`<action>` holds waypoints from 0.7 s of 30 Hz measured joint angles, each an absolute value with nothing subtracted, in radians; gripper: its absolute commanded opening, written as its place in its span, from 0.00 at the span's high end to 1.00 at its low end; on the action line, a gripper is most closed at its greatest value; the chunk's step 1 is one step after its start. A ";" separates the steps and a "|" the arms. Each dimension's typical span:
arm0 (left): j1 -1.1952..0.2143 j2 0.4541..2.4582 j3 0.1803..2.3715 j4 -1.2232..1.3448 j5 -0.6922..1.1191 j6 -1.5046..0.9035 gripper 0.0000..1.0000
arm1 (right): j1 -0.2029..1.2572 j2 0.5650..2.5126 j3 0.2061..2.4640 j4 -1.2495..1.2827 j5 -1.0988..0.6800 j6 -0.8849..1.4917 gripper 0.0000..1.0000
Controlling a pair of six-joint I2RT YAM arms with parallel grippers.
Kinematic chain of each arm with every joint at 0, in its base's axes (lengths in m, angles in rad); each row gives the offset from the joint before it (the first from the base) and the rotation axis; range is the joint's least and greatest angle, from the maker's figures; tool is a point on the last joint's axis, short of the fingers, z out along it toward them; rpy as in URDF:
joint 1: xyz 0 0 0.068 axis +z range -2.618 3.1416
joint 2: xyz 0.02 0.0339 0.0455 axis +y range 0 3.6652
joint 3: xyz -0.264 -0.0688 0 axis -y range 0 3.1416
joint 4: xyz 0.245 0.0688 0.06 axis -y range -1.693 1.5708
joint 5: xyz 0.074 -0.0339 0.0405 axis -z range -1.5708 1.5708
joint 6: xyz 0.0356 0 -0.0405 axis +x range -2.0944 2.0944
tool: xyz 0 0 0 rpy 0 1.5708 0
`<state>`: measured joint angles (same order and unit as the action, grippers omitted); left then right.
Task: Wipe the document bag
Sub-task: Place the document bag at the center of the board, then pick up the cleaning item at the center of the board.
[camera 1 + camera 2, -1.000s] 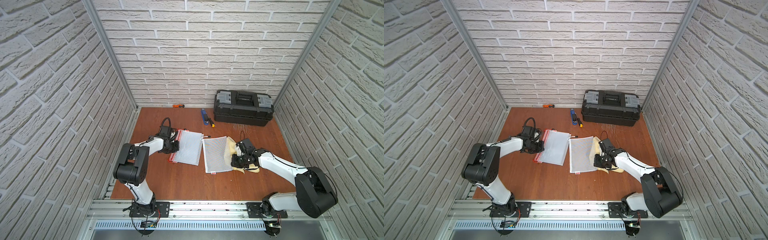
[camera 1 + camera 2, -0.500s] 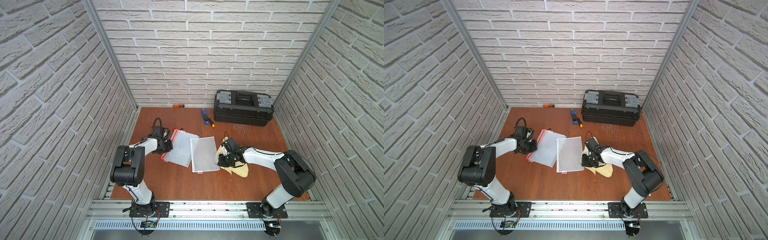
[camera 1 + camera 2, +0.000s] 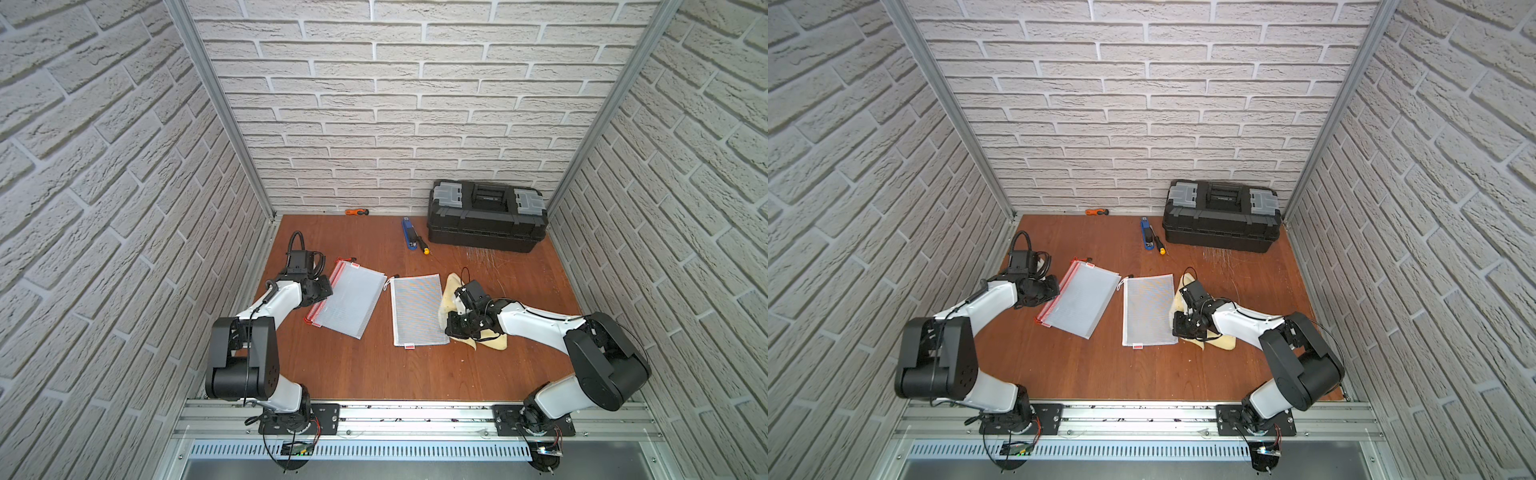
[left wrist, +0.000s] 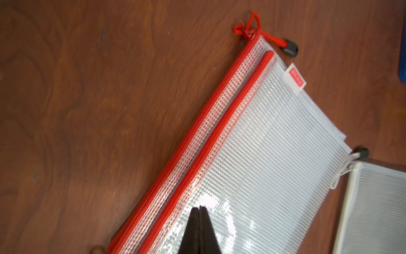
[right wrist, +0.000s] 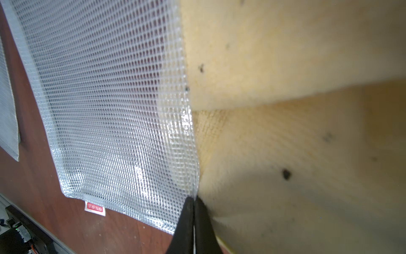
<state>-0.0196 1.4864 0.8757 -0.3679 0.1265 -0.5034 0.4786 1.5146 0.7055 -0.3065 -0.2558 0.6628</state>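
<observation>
Both bags have slid toward the table's left edge. The document bag (image 3: pixel 417 309) lies mid-table, with the cloth (image 5: pixel 285 143) touching its right edge. The right gripper (image 5: pixel 193 202) has its jaws nearly together there; whether it grips anything is unclear. The left gripper (image 4: pixel 199 209), jaws together, is raised just above the red-zipped bag (image 3: pixel 351 305).

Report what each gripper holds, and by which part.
The left gripper is shut, tips above the red-zip bag, gripping nothing. The right gripper has jaws nearly together where the white bag meets the yellow cloth; a pinch on either cannot be told.
</observation>
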 measured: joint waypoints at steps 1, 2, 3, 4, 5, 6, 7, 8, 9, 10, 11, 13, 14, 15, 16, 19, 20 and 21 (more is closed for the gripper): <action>-0.020 1.480 0.881 -0.372 0.130 -0.506 0.85 | 0.479 1.507 0.706 -0.307 -0.259 0.661 0.61; -0.021 1.473 0.888 -0.377 0.134 -0.508 0.78 | 0.479 1.496 0.707 -0.314 -0.255 0.660 0.55; -0.025 1.465 0.894 -0.386 0.136 -0.507 0.69 | 0.480 1.480 0.709 -0.334 -0.251 0.659 0.50; -0.032 1.452 0.904 -0.397 0.134 -0.506 0.60 | 0.480 1.450 0.712 -0.366 -0.239 0.657 0.46; -0.047 1.436 0.920 -0.415 0.124 -0.505 0.57 | 0.478 1.412 0.722 -0.407 -0.220 0.654 0.42; -0.064 1.425 0.938 -0.430 0.107 -0.505 0.56 | 0.475 1.374 0.738 -0.445 -0.200 0.651 0.40; -0.092 1.413 0.969 -0.452 0.088 -0.503 0.54 | 0.470 1.332 0.762 -0.484 -0.176 0.646 0.39; -0.123 1.406 1.007 -0.471 0.073 -0.499 0.54 | 0.460 1.283 0.795 -0.519 -0.149 0.638 0.39; -0.149 1.405 1.044 -0.477 0.066 -0.496 0.54 | 0.451 1.251 0.819 -0.537 -0.130 0.630 0.39; -0.172 1.406 1.082 -0.475 0.064 -0.493 0.55 | 0.437 1.213 0.847 -0.552 -0.106 0.619 0.39; -0.193 1.409 1.114 -0.469 0.076 -0.495 0.56 | 0.419 1.182 0.871 -0.568 -0.077 0.607 0.37; -0.216 1.422 1.151 -0.443 0.104 -0.506 0.58 | 0.393 1.153 0.899 -0.596 -0.027 0.582 0.36; -0.224 1.436 1.163 -0.429 0.115 -0.512 0.58 | 0.381 1.155 0.905 -0.609 -0.005 0.569 0.36; -0.236 1.456 1.175 -0.422 0.120 -0.517 0.60 | 0.372 1.168 0.907 -0.621 0.012 0.560 0.35; -0.249 1.492 1.195 -0.421 0.121 -0.520 0.62 | 0.363 1.193 0.907 -0.635 0.030 0.550 0.34; -0.305 1.639 1.287 -0.437 0.114 -0.518 0.68 | 0.354 1.324 0.912 -0.673 0.050 0.533 0.32; -0.330 1.692 1.320 -0.443 0.110 -0.514 0.69 | 0.353 1.374 0.917 -0.685 0.050 0.533 0.31; -0.353 1.736 1.346 -0.446 0.109 -0.512 0.70 | 0.353 1.416 0.922 -0.690 0.049 0.533 0.31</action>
<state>-0.3534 1.7355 1.3457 -0.4458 0.1089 -0.5117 0.3534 1.4162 0.9218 -0.6903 0.0494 0.5327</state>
